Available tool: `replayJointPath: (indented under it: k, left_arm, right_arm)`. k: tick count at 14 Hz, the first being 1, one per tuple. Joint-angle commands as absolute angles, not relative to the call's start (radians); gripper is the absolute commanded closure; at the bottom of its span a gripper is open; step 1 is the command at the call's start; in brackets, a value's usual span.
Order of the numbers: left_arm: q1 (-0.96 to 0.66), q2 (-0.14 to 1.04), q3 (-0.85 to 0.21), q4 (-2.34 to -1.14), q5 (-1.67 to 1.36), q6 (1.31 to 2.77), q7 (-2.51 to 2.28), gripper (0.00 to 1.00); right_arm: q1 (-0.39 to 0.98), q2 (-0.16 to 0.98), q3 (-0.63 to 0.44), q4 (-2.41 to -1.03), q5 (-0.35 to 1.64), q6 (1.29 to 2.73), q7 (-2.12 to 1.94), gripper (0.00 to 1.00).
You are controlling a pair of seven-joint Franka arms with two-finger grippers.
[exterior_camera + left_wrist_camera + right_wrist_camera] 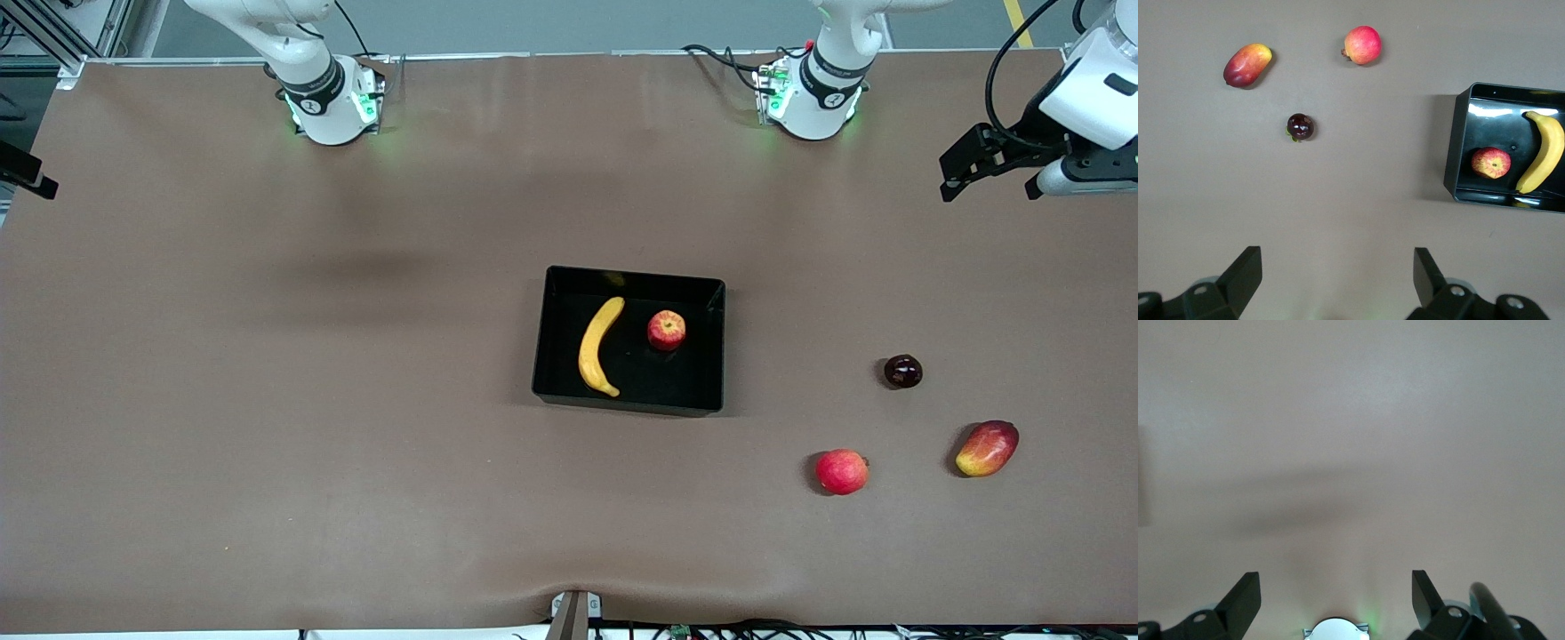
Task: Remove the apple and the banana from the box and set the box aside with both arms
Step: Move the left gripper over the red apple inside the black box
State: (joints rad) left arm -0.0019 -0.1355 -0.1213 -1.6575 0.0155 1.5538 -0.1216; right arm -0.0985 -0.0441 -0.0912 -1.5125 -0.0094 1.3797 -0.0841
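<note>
Front view showed the curved yellow banana (599, 347) and small red apple (666, 330) in the shallow black plastic tray (629, 402); my left gripper (1337, 270) and right gripper (1336, 590) hung empty, fingers spread wide.

Brown table (267, 400), black tray (629, 402), pink-red apple (841, 471), mango (987, 449), dark round fruit (902, 371)

Glossy black plastic box (717, 342), matt table (267, 400)
</note>
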Motion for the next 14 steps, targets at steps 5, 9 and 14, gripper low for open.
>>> replayJointPath:
  k: [5,9,14]
  left_arm:
    - [0.003,-0.111,-0.12,-1.62,0.015,1.537,-0.114,0.0]
    - [-0.003,-0.092,-0.127,-1.629,0.009,1.551,-0.136,0.0]
    - [-0.003,-0.083,-0.189,-1.768,0.009,1.747,-0.253,0.0]
  right_arm:
    - [-0.13,-0.041,-0.077,-1.508,0.015,1.371,-0.094,0.0]
    - [-0.133,-0.04,-0.077,-1.508,0.015,1.373,-0.094,0.0]
    - [-0.137,-0.041,-0.077,-1.516,0.02,1.374,-0.095,0.0]
